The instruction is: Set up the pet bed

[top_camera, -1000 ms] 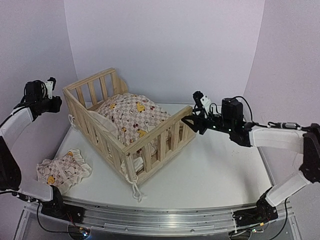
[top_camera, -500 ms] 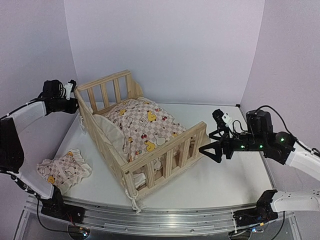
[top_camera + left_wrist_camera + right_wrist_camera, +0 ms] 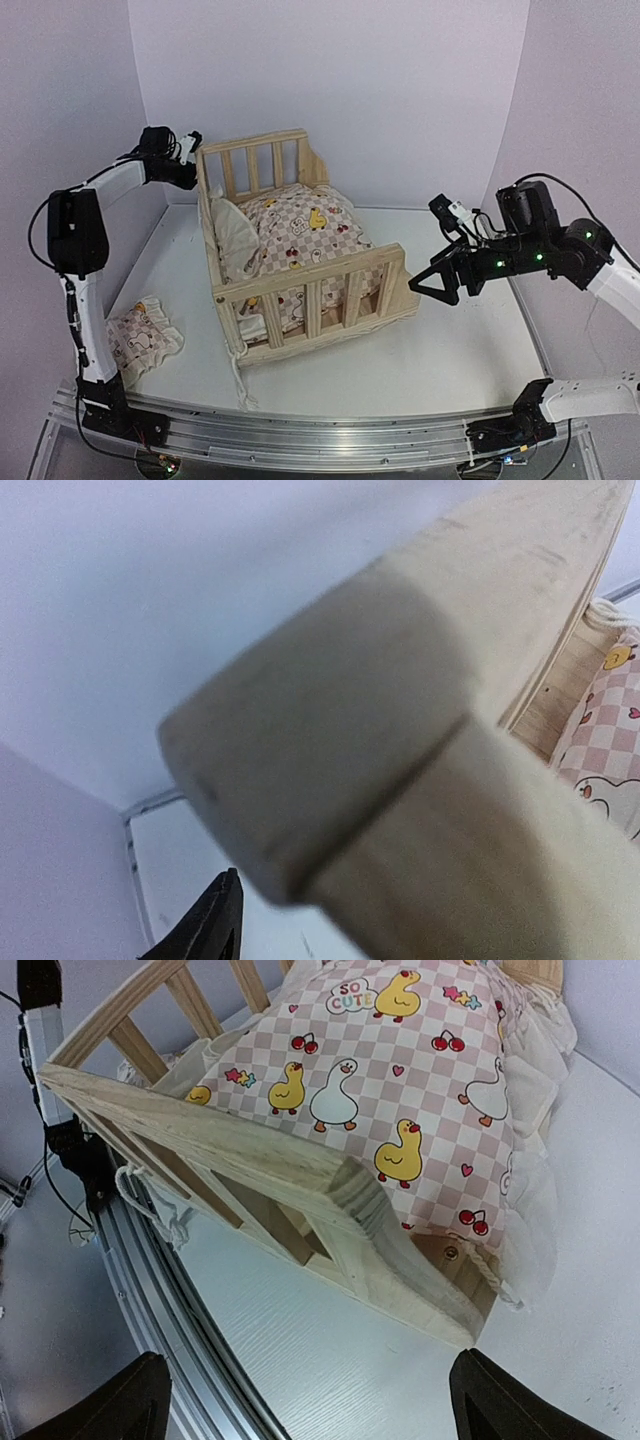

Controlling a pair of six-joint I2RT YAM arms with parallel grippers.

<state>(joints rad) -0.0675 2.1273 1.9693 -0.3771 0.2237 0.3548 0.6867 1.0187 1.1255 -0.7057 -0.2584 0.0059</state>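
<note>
**Two-arm rig, seen from above and from each wrist.** At the near edge, a metal mounting rail (image 3: 330, 440) carries both arm bases. The left arm rises upright from its base along the left wall, bends at a high elbow, and sends its forearm away toward the far left of the table (image 3: 450, 350). A small pillow (image 3: 140, 338) in duck print lies flat on the table just beside that upright link, well apart from the pet bed (image 3: 318, 275). The bed's pine frame (image 3: 255, 160) stands at the middle of the table. Its slatted low rail faces the arms and its higher slatted end is at the far side. Tie strings (image 3: 240, 380) trail from the near left corner onto the table. The cushion (image 3: 300, 225), pink-and-white checks with yellow ducks and cherries, lies inside the frame and humps above the near rail. The right arm folds back high at the right side, its forearm pointing left and slightly down. The right gripper (image 3: 428, 285) hovers near the right end of the near rail, apart from it, fingers spread wide and empty. Farthest, the left gripper (image 3: 188, 152) sits at the frame's far left corner post. In the left wrist view blurred wood fills the picture above one dark finger (image 3: 215, 925), and whether the fingers clamp the post cannot be told.
</note>
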